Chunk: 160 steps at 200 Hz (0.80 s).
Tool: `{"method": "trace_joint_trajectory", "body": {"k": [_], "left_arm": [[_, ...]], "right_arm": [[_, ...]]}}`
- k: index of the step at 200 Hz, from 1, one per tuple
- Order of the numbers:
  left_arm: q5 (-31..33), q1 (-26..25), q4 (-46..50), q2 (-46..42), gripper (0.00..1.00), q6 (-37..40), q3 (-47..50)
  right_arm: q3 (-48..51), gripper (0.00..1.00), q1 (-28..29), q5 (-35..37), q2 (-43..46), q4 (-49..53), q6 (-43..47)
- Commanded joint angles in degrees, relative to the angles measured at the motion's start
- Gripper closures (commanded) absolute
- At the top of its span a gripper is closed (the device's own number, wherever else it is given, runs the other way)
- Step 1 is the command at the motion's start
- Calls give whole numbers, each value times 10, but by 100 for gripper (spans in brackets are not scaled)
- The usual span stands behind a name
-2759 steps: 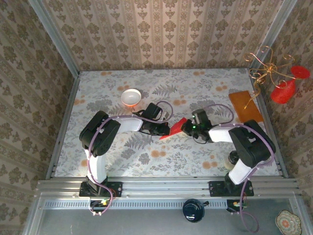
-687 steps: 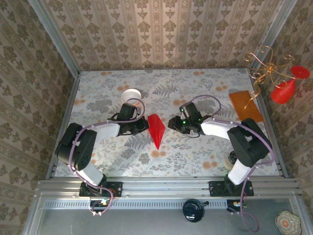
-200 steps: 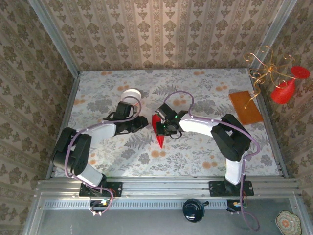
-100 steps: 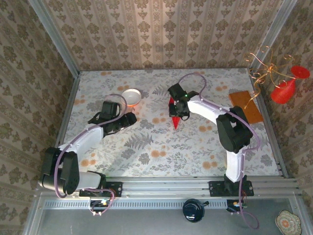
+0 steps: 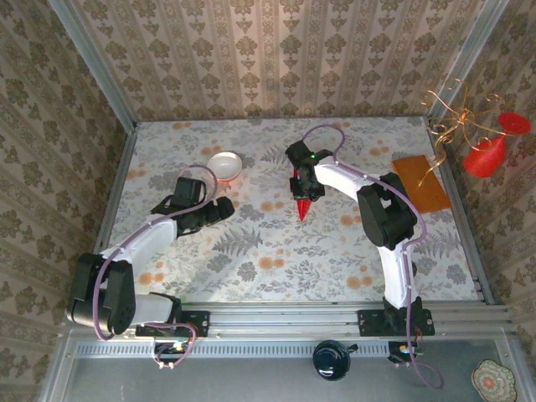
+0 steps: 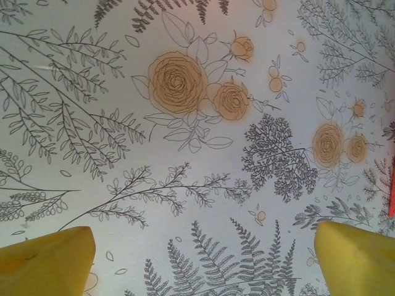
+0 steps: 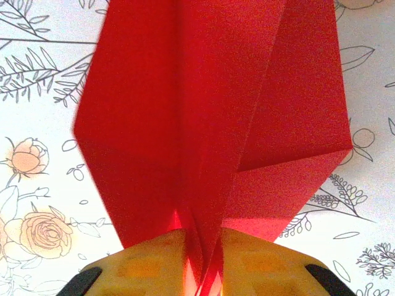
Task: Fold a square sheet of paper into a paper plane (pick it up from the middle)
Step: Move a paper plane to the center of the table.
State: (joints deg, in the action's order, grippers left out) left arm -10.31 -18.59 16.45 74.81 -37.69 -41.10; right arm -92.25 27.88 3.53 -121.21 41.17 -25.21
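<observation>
The square sheet of paper is folded into the red paper plane (image 5: 303, 203), which points toward the near edge at the table's middle back. My right gripper (image 5: 299, 179) is at its middle. In the right wrist view the plane (image 7: 203, 111) spreads out ahead, its centre folds between the yellow fingers (image 7: 154, 259). My right gripper (image 7: 203, 250) has those fingers a little apart, with light showing beside the folds. My left gripper (image 5: 219, 208) is open wide to the left, over bare cloth. In its wrist view my left gripper (image 6: 203, 262) has nothing between its fingers, and a red sliver of the plane (image 6: 392, 194) shows at the right edge.
A small white bowl (image 5: 224, 165) stands just behind the left gripper. An orange-brown board (image 5: 421, 182) lies at the right edge. A gold wire stand with red dishes (image 5: 486, 155) sits at the back right corner. Patterned walls close three sides.
The right gripper carried the plane from the table's middle toward the back and its fingers parted slightly. The left arm drew back to the left and its jaws opened wide.
</observation>
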Motion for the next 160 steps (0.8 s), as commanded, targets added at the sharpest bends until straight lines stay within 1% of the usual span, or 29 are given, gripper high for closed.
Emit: {"method": "trace_joint_trajectory", "body": {"k": [1,64,81,117,160], "left_arm": [[17,4,18,-17,6,9,2],[23,4,22,-16,3,11,2],[24,4,23,-16,2,12,2],[25,4,23,-14,1,12,3],[23,4,22,-11,1,11,3]], "right_arm": [[-12,77,-2,2,-15,24,7],[-14,74,-2,1,-32,18,2],[-15,71,-2,3,-37,18,2],[-17,61,4,22,-44,21,8],[-28,58,12,55,-64,35,15]]}}
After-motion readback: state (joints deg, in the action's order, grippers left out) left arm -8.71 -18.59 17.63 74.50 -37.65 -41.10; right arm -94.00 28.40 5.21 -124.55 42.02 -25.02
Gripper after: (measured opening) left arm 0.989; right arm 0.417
